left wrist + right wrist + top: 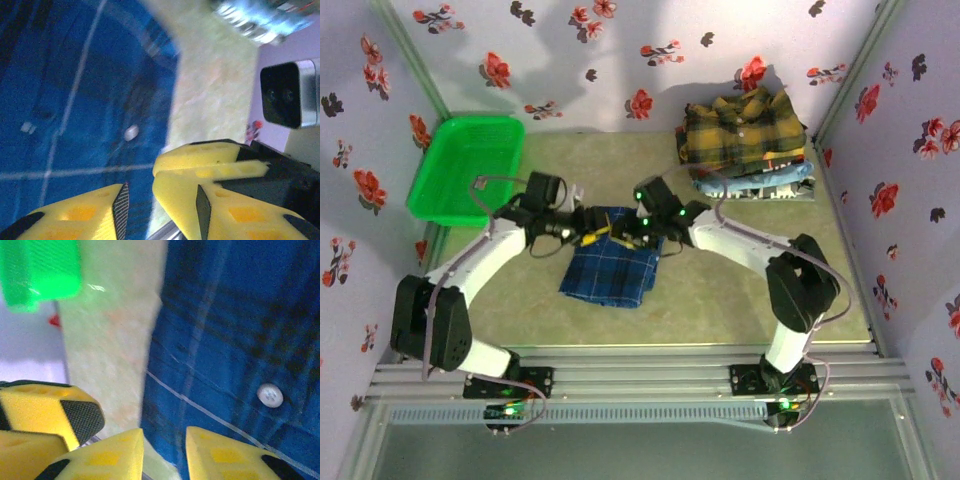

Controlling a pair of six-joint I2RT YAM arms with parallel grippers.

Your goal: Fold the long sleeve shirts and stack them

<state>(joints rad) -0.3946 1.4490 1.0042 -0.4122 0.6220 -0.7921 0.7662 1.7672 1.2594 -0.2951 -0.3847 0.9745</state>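
Though tip to tip at twelve o'clock on the dark blue plaid cloth shirt, slightly spread: left gripper, right gripper.

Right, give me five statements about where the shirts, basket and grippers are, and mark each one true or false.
1. The dark blue plaid shirt lies folded on the table, mid-scene. True.
2. The green basket holds a shirt. False: nothing lies in it.
3. The mustard plaid shirt tops the stack at the far right. True.
4. Both grippers hover over that stack. False: the left gripper and right gripper meet at the blue shirt's far edge.
5. A white button shows on the blue shirt. True.
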